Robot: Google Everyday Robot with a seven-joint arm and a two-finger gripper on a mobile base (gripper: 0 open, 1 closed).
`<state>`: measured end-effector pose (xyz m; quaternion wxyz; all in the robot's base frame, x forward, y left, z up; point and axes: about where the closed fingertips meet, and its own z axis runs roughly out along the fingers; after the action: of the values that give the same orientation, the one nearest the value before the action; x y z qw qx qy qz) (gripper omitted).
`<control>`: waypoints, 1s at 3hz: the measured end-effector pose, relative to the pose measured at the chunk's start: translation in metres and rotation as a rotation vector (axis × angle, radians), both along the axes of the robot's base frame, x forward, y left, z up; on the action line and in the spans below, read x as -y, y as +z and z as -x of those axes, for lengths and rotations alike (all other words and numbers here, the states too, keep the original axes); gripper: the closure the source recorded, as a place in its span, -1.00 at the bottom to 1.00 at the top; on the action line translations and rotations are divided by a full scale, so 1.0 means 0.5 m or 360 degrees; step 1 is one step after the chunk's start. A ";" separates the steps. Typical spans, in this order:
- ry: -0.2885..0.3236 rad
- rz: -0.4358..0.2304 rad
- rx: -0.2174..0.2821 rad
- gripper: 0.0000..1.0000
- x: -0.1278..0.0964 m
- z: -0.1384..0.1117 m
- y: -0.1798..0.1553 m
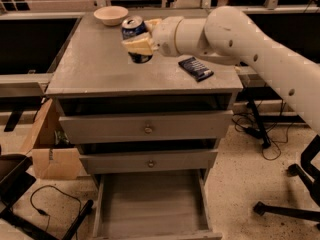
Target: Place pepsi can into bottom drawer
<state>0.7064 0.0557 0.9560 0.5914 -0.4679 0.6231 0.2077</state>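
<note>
The pepsi can (pixel 135 33) is a small dark-blue can with a silver top. My gripper (pixel 141 38) is shut on it and holds it tilted, lifted above the grey cabinet top (pixel 95 64), left of centre. The white arm reaches in from the right. The bottom drawer (pixel 150 204) stands pulled open below the two upper drawers; its flat floor is bare.
A flat dark-blue snack packet (pixel 196 68) lies on the cabinet top at the right. A pale bowl (pixel 111 15) sits at the back left. A cardboard box (pixel 47 149) and cables lie on the floor to the left, chair legs (pixel 295 204) to the right.
</note>
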 end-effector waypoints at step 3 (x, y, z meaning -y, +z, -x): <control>0.0138 -0.0043 -0.0030 1.00 -0.019 0.381 -0.103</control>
<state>0.5159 0.0654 0.9047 0.5823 -0.4844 0.6049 0.2458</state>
